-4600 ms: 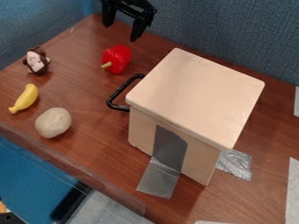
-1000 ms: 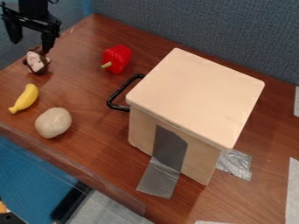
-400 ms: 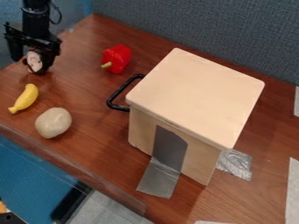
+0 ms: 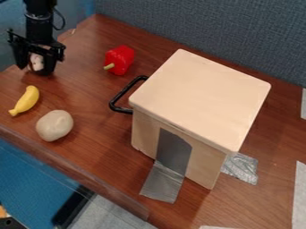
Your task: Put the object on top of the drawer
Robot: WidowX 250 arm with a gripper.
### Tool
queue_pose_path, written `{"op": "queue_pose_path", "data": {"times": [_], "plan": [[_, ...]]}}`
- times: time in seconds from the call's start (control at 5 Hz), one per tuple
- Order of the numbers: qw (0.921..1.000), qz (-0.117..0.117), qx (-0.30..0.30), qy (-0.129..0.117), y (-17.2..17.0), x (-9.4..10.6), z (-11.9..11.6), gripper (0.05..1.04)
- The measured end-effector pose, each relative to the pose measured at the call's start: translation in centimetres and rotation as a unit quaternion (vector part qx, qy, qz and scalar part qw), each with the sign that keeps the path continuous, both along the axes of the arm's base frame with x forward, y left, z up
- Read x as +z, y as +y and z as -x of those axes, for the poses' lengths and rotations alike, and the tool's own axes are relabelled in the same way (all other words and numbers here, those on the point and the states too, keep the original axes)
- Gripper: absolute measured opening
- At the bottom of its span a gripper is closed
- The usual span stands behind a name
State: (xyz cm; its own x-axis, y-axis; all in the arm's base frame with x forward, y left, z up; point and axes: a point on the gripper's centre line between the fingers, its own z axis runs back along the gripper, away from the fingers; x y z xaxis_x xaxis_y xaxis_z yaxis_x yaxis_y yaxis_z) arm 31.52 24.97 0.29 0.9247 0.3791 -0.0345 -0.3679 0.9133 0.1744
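Lowered since the frame just before: black gripper (image 4: pixel 34 70), now at the toy monkey

Movement: gripper formerly at the table's far edge, beyond the pepper; since then carried across to the left edge and brought down around the monkey. Pepper, banana, potato and drawer box unmoved.

Item, one toy monkey (image 4: pixel 37 61), brown with a pale face. On the table (image 4: pixel 90 129), near its left edge, between the gripper's fingers; not on top of the drawer box.

Gripper: open, pointing down, one finger to each side of the monkey's face. Whether either finger presses on it cannot be told.

Item, one drawer box (image 4: pixel 200 96), pale wood, flat-topped, upright, well apart from the monkey. Black handle (image 4: pixel 113 103) on the side toward the table's left edge. Grey tape (image 4: pixel 163 181) from its near side down onto the table; silver tape (image 4: pixel 241 168) at its right side.

Item, one red pepper (image 4: pixel 120 59), green-stemmed, to the right of the monkey.

Item, one yellow banana (image 4: pixel 26 101), between the monkey and the near edge.

Item, one potato (image 4: pixel 55 125), pale, beside the banana, close to the near edge.
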Motion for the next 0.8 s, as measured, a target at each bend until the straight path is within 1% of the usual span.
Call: {"op": "queue_pose_path", "data": {"times": [0.2,0.4,0.6,0.8], "plan": [[0.9999,0.003,-0.011,-0.008,-0.7,0.1,0.0,0.468],[0.9991,-0.001,-0.017,-0.040,-2.6,2.9,-0.9,0.410],[0.9976,0.002,-0.017,-0.067,-5.1,6.2,-1.4,0.408],[0.9935,-0.004,-0.053,-0.101,-9.3,10.3,-1.9,0.408]]}}
